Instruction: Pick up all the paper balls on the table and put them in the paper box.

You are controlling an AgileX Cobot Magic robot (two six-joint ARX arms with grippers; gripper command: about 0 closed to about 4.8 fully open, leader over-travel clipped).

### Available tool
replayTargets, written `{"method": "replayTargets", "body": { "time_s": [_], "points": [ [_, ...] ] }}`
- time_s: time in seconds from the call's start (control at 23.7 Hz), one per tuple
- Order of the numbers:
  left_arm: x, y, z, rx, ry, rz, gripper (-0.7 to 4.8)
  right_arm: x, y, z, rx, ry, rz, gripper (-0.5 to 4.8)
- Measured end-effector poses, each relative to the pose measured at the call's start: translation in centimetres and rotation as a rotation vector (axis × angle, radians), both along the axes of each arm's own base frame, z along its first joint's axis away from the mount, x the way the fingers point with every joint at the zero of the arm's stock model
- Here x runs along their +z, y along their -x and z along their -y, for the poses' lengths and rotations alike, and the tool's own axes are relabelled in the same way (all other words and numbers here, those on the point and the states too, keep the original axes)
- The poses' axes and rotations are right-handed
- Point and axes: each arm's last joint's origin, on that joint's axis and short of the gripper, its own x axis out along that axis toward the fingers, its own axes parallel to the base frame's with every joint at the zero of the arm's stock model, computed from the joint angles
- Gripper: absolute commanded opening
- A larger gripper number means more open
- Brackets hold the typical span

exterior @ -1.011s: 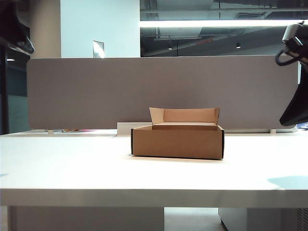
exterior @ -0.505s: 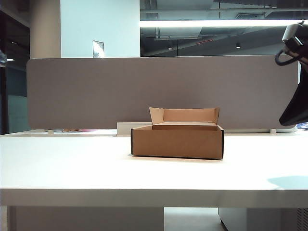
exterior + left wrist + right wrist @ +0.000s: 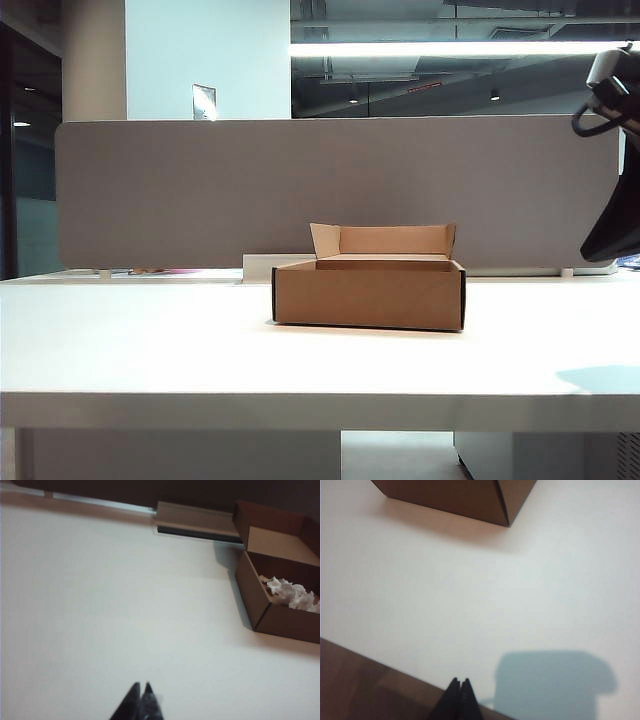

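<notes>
The paper balls do not show in the exterior view: the paper box (image 3: 369,292) sits near the middle of the white table (image 3: 150,350) with its flaps upright at the back, its inside hidden by the front wall, and no wad lies on the tabletop around it. Only part of the right arm shows at that view's right edge, raised off the table

In the left wrist view the paper balls (image 3: 292,594) lie inside the box as a crumpled white heap against its near wall. The left tool (image 3: 141,692) hangs over bare table well apart from the box, its tips pressed together on nothing

In the right wrist view the right tool (image 3: 459,686) hovers near the table's front edge, tips together and empty, with one corner of the box beyond it

Such wads look very light and soft; I judge they would crush easily, so a pinch across the bulk of a wad should hold better than catching a loose edge
</notes>
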Motion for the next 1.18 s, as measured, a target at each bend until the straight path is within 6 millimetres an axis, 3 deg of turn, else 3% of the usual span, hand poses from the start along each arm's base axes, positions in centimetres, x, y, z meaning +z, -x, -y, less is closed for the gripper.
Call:
{"method": "replayTargets", "body": {
  "time_s": [0.29,0.51,1.18],
  "points": [
    [-2.1,0.5,0.0,-0.004,0.0,0.025,-0.06,0.0,0.0,0.0,0.0,0.0,0.0,-0.01],
    [-2.6,0.9,0.1,-0.005,-0.006,0.152,-0.06,0.0,0.0,0.0,0.0,0.0,0.0,-0.01],
    [-1.4,1.9,0.4,-0.041,-0.028,0.362,-0.06,0.0,0.0,0.0,0.001,0.0,-0.001,-0.01]
  ]
}}
